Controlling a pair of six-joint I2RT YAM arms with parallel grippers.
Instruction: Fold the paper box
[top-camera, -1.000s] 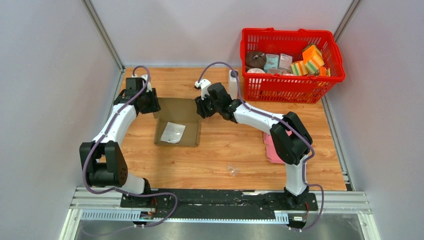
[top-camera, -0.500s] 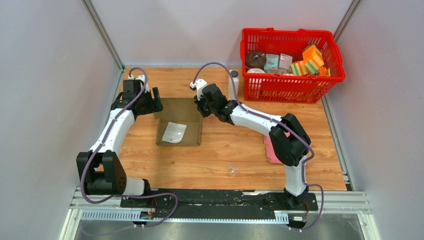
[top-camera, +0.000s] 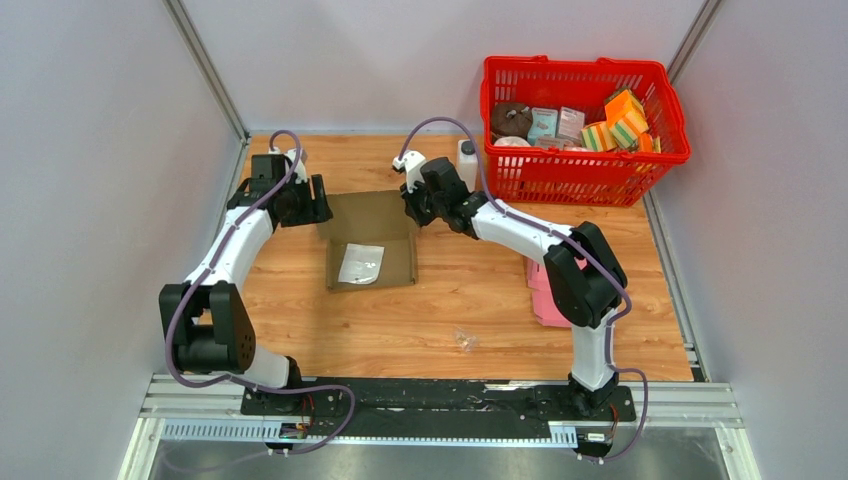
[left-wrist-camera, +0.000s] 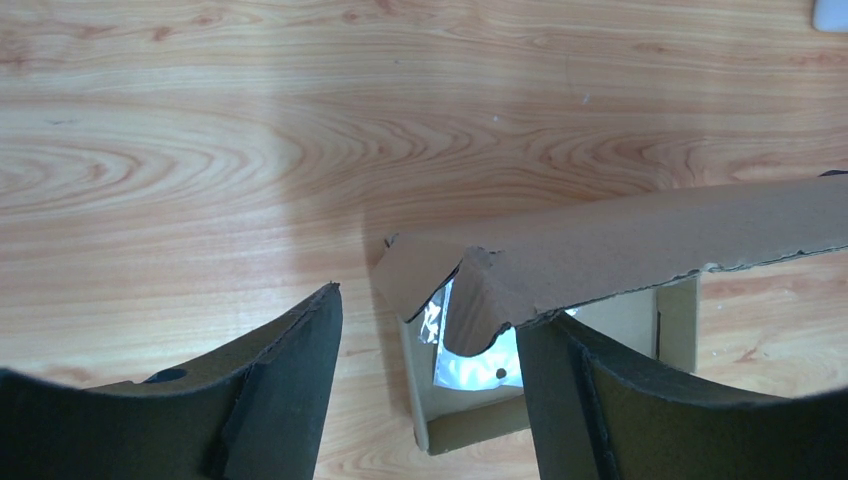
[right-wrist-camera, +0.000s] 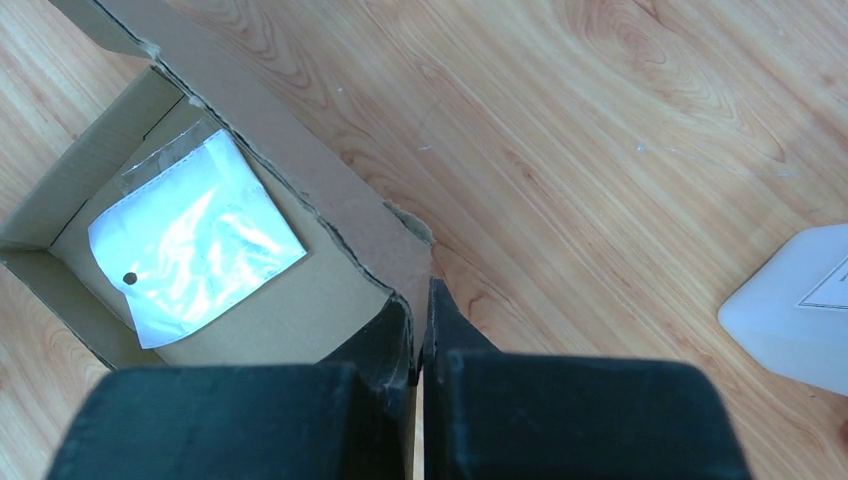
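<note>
The brown paper box (top-camera: 398, 262) lies open on the wooden table with a clear plastic bag (top-camera: 360, 263) flat inside it. My right gripper (top-camera: 413, 210) is shut on the box's far right wall, near its corner. In the right wrist view the thin cardboard wall (right-wrist-camera: 330, 205) runs into the closed jaws (right-wrist-camera: 421, 305), and the bag (right-wrist-camera: 195, 235) shows to the left. My left gripper (top-camera: 318, 198) stands open at the box's far left corner. The left wrist view shows that corner and a raised flap (left-wrist-camera: 640, 235) between and just beyond the spread fingers (left-wrist-camera: 290, 380).
A red basket (top-camera: 585, 165) full of small goods stands at the back right. A white bottle (top-camera: 466, 160) stands just left of it, close to my right wrist. A pink item (top-camera: 543, 297) lies by the right arm, and a small plastic scrap (top-camera: 465, 341) lies near the front.
The right gripper has shut on the box wall and drawn the box a little to the right. The left gripper has opened wide and stays at the far left corner.
</note>
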